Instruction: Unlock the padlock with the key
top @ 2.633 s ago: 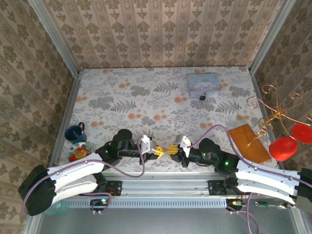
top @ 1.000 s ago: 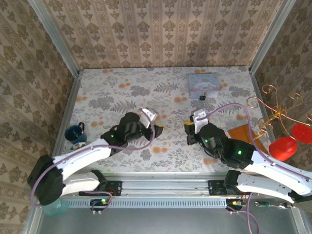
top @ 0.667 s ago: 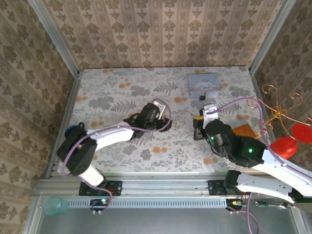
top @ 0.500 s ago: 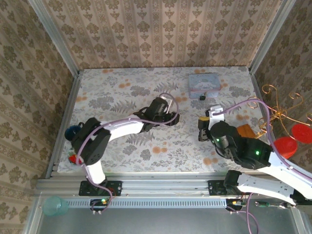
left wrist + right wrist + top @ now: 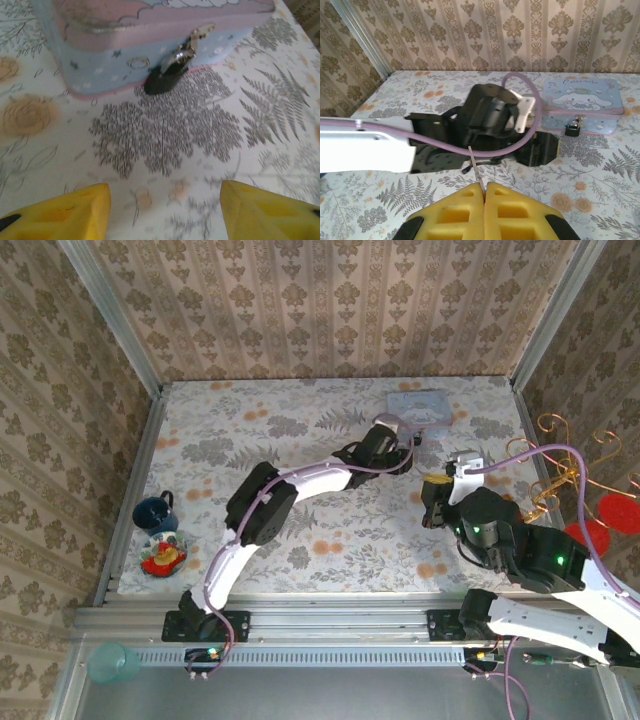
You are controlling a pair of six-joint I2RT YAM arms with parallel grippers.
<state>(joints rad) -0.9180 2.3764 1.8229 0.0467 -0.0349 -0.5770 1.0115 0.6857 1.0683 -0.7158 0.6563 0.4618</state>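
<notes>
Black padlock (image 5: 166,81) blurry at tin (image 5: 100,30); left jaws apart, empty; right jaws pinch key (image 5: 475,167), mostly hidden.

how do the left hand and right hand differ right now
The left hand is open and empty; the right hand is shut on the key. The left hand faces the padlock on the tin up close; the right hand is farther back. Both have yellow fingers.
</notes>
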